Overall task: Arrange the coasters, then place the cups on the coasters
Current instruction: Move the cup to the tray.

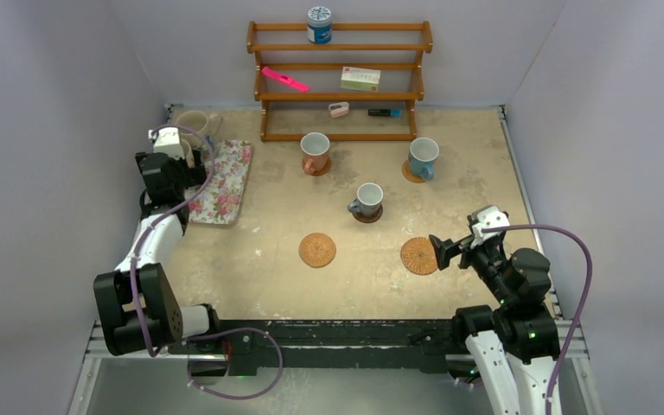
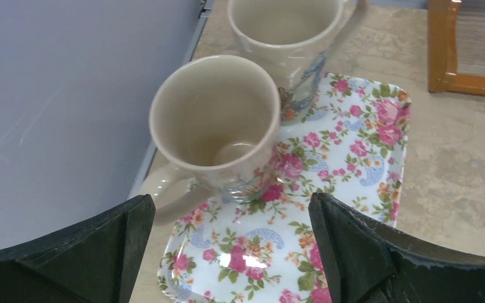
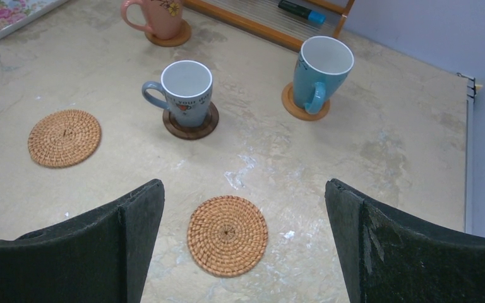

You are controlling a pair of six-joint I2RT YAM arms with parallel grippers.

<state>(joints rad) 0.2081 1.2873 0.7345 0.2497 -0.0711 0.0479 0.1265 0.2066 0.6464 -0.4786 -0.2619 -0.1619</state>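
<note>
We record: pink cup (image 1: 315,153), blue cup (image 1: 423,158) and grey cup (image 1: 367,201), each on a coaster before the wooden rack (image 1: 339,95); two bare coasters (image 1: 317,250) farther out; cream mugs (image 2: 215,126) at the floral tray (image 2: 366,158), left of the rack. Left gripper (image 2: 229,211) spread over the mugs; right gripper (image 3: 245,189) spread near one bare coaster.

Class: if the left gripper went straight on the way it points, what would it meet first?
Most likely the nearer cream mug on the flowered tray, centred ahead of the left gripper's open fingers; exact depth is unclear.
</note>
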